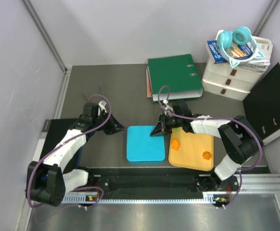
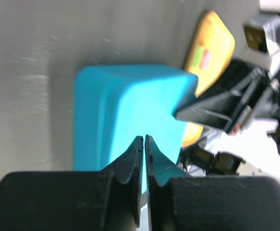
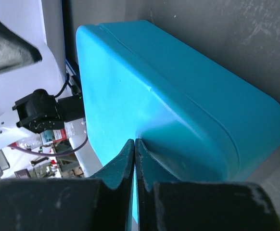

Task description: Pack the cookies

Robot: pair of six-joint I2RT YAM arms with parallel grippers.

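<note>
Two orange flower-shaped cookies (image 1: 176, 144) (image 1: 207, 155) lie on the flat yellow-orange tray (image 1: 193, 159). No black cookies show clearly, but a green and a pink piece do. A closed blue box (image 1: 145, 143) sits left of the tray. My left gripper (image 1: 122, 129) is shut and empty, with its tips at the box's far left corner; in the left wrist view (image 2: 144, 138) they rest over the blue box (image 2: 125, 106). My right gripper (image 1: 155, 132) is shut and empty at the box's far right corner; in the right wrist view (image 3: 135, 141) the tips touch the blue box (image 3: 188, 101).
A green binder (image 1: 174, 76) lies at the back. White drawers (image 1: 229, 79) with teal headphones (image 1: 234, 41) on top stand back right. A black binder (image 1: 270, 103) stands at the right edge. The tray (image 2: 217, 43) shows behind the right gripper's fingers (image 2: 212, 108).
</note>
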